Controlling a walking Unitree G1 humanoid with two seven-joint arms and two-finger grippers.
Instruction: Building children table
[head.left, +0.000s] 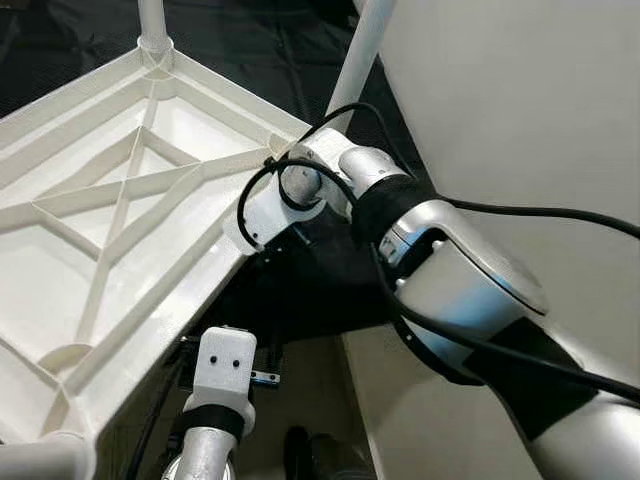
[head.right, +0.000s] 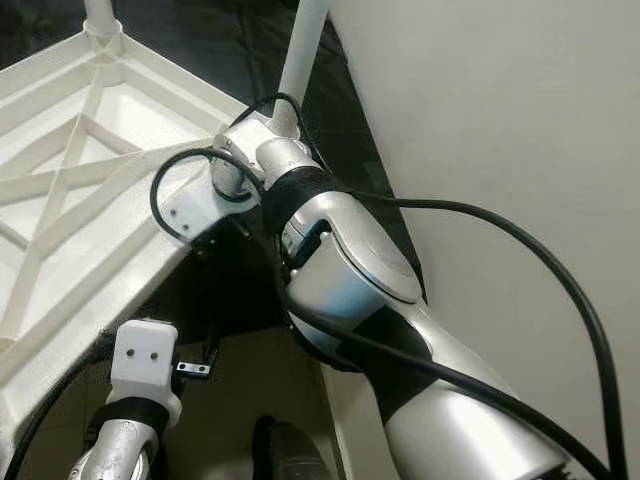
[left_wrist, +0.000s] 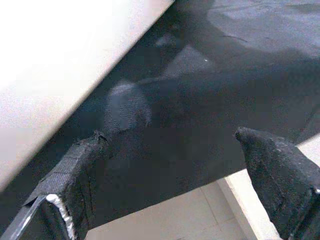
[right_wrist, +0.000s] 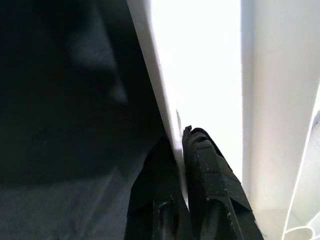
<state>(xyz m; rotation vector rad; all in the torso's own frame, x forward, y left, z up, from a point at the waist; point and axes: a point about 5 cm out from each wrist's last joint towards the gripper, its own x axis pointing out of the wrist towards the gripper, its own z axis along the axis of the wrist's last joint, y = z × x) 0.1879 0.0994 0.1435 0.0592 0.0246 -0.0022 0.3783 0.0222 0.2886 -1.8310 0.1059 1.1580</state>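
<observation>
We see a white plastic upturned tabletop (head.left: 120, 200) patterned with raised crossing ribs, and three white round table legs (head.left: 362, 50) rising from it. Beneath lies a black woven cloth sheet (left_wrist: 240, 90) over a work table (left_wrist: 170, 215). Our silver metal arms (head.left: 470, 285) carry black bands and black cables (head.right: 540, 260). The black textured right gripper (right_wrist: 181, 150) pinches the tabletop's white rim.

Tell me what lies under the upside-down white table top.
Under the table top a black cloth covers the work table, showing past its edge. The right tool pinches the rim. What lies beneath the top's middle is hidden.
</observation>
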